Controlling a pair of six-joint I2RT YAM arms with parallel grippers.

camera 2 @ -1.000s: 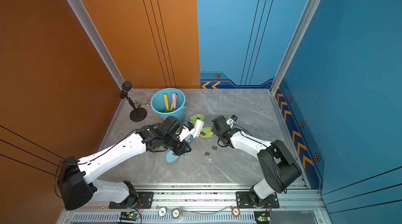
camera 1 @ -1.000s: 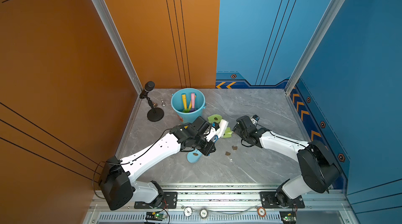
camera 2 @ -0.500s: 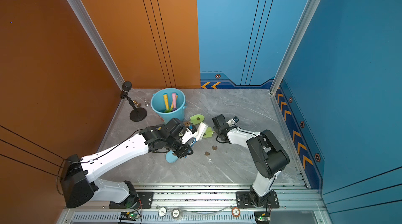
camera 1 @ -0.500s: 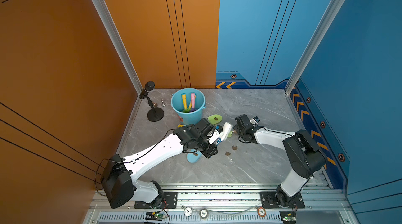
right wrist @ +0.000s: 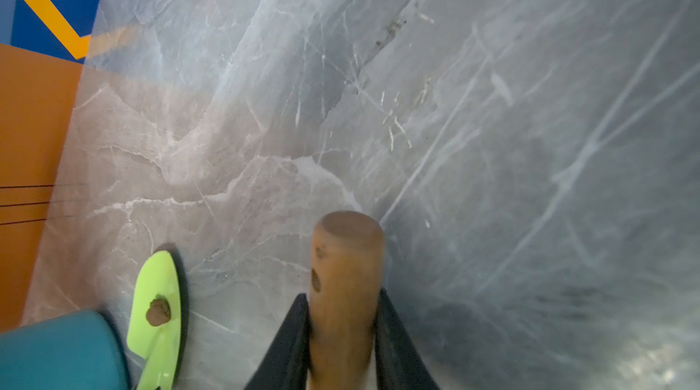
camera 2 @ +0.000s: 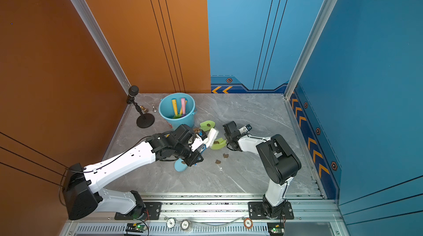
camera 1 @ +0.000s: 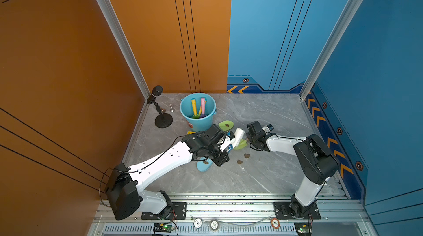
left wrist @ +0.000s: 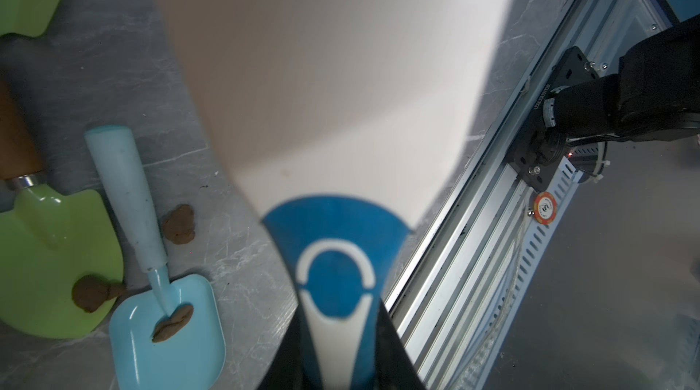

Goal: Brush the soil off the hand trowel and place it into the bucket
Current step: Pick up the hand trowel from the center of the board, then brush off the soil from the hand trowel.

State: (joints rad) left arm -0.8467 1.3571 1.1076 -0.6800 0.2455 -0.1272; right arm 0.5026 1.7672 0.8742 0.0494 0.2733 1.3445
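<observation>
Trowel [camera 1: 242,146]: green blade, wooden handle, near worktop [camera 1: 263,177] centre
Right gripper [right wrist: 342,304]: clenched on trowel handle
Soil [camera 1: 246,155]: lump at blade edge, others on worktop nearby
Left gripper [left wrist: 339,363]: grasping brush [camera 1: 238,134], just beside blade
Bucket [camera 1: 199,124]: toward back-left corner

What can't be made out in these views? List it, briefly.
Right wrist view: wooden-handled green trowel, blade cut off by the bottom edge.
Left wrist view: white plastic brush, blurred, blocks whatever lies behind the frame's middle.
In both top views: tools standing in the round light-blue plastic bucket, lower ends too small to identify.
</observation>
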